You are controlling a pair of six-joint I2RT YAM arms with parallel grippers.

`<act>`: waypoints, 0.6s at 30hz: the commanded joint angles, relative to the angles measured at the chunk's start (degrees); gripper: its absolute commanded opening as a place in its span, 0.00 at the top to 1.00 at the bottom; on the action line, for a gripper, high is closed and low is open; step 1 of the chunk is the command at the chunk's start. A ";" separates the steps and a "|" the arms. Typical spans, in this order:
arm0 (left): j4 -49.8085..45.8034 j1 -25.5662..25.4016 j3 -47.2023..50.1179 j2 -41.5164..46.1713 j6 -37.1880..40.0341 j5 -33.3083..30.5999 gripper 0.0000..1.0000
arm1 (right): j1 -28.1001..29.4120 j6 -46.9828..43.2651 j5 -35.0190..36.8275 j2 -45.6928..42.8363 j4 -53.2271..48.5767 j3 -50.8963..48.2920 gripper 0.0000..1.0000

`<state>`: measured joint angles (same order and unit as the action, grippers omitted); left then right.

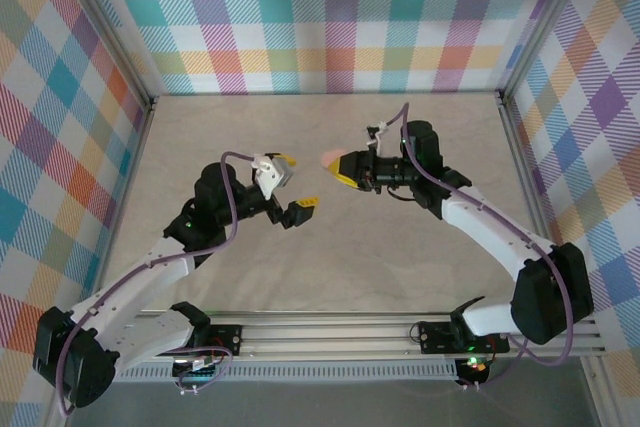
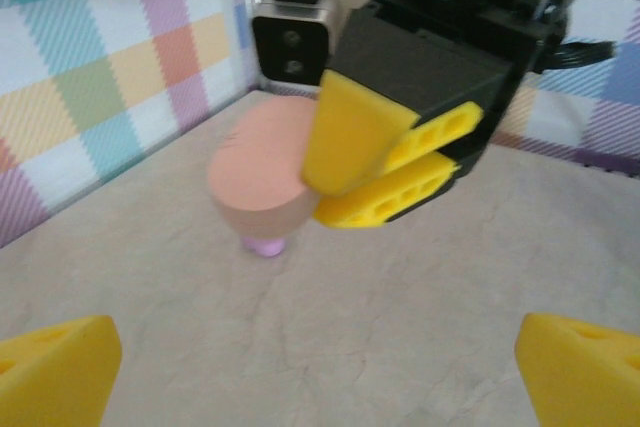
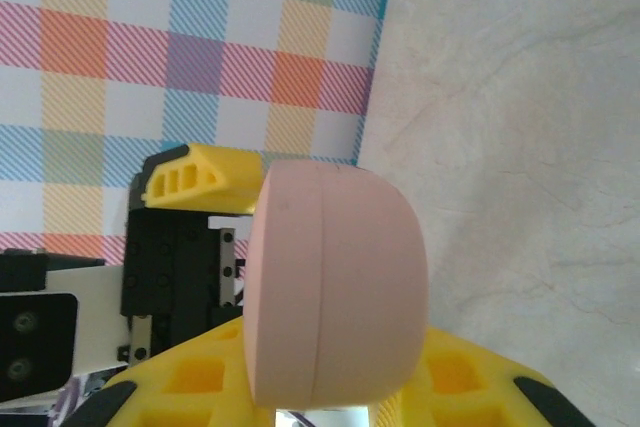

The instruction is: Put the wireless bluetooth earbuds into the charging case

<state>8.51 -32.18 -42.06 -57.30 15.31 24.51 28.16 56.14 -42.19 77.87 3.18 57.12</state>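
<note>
A salmon-pink oval charging case is held off the table, its lid closed along a visible seam. My right gripper is shut on it, one yellow finger on each side. In the top view that case sticks out left of the right gripper. My left gripper stands open facing it, a short gap away. From the left wrist, the case hangs ahead, and my left gripper has nothing between its wide-spread fingertips. A tiny purple piece, seemingly an earbud, peeks out below the case.
The beige marbled table is walled by plaid panels at the back and on both sides. A metal rail carrying the arm bases runs along the near edge.
</note>
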 commanded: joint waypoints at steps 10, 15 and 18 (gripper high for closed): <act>-1.16 -0.05 5.03 3.07 -3.92 -16.29 0.00 | 0.73 -10.51 -1.19 26.35 -3.53 9.09 0.78; -0.96 -0.01 6.71 4.66 -6.25 -18.88 0.00 | 1.11 -10.50 -3.76 38.67 -4.42 16.96 0.79; -1.62 0.02 7.69 6.24 -7.37 -20.03 0.00 | 1.11 -15.02 0.69 41.90 -12.47 21.19 0.78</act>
<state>7.18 -32.18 -35.70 -53.06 10.20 6.98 28.91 46.19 -42.78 118.76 -2.90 74.26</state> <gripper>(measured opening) 0.999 0.251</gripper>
